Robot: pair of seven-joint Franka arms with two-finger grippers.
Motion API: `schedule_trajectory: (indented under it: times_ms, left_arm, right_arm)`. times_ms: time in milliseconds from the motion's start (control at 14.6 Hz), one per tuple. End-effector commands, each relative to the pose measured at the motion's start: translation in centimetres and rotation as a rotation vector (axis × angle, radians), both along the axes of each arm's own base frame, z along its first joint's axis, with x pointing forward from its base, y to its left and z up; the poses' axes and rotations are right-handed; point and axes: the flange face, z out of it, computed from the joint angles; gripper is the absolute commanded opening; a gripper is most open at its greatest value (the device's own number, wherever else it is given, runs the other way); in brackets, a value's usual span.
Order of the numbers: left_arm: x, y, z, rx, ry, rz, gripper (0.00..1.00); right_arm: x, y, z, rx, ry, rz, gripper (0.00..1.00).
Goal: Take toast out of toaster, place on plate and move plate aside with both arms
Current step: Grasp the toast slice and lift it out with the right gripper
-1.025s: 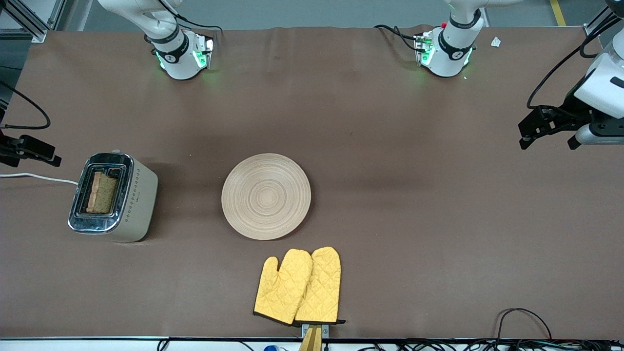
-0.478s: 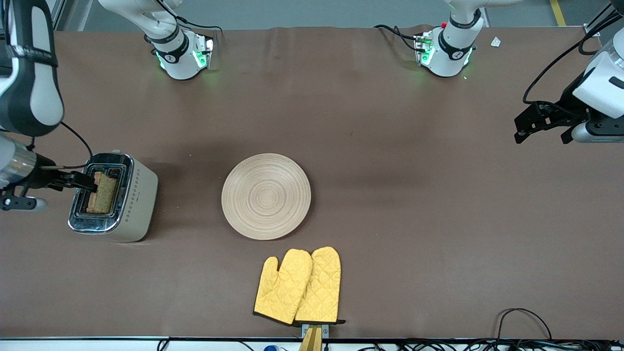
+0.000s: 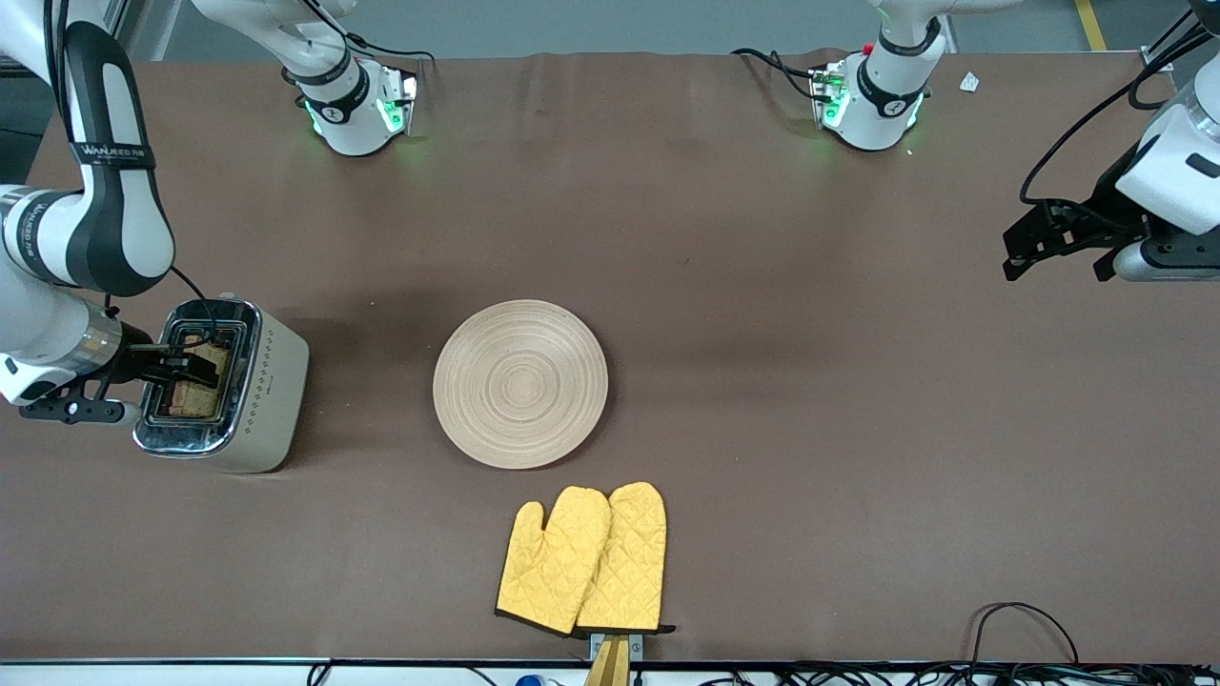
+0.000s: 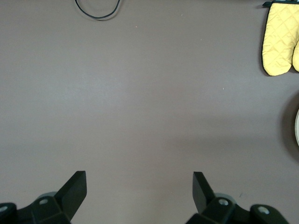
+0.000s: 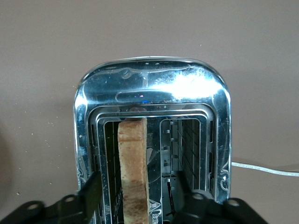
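Front view: toast [image 3: 198, 373] stands in toaster [image 3: 224, 385], at the right arm's end; plate [image 3: 520, 383] lies mid-table. Right wrist view: my right gripper [image 5: 135, 196] straddles the toast, fingers spread, not touching. Left wrist view: my left gripper [image 4: 139, 192] waits, spread over bare table [image 4: 140, 102].

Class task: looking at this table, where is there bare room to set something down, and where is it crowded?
Bare brown cloth lies between the round beige wooden plate and the waiting left gripper, and between the plate and the arm bases. It is crowded at the chrome toaster, where the right gripper straddles the brown toast.
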Motion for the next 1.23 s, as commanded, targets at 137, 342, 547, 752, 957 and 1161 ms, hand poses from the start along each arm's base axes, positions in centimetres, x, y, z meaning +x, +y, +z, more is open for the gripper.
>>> schedule_trajectory:
  times_ms: [137,342,547,752,957,1161]
  left_arm:
    - [0.2,0.1,0.3,-0.009,0.007,0.009,1.0]
    - [0.2,0.0,0.4,-0.011,0.004,0.008,1.0]
    - [0.2,0.1,0.3,-0.01,0.007,0.009,1.0]
    - [0.2,0.0,0.3,-0.01,0.007,0.009,1.0]
    - [0.2,0.1,0.3,-0.01,0.007,0.011,1.0]
    - [0.2,0.2,0.3,-0.009,0.007,0.003,1.0]
  right_arm:
    - [-0.3,0.4,1.6,-0.001,-0.018,0.023,0.0]
    - [0.2,0.8,6.3,0.009,-0.025,0.052,0.0]
    - [-0.4,4.0,13.1,0.028,0.011,0.091,0.01]
    - [-1.8,9.4,16.4,0.04,-0.027,0.157,0.02]
    - [-2.5,14.8,12.9,0.122,-0.015,0.132,0.02]
    - [-4.1,20.8,6.6,0.182,-0.076,0.154,0.02]
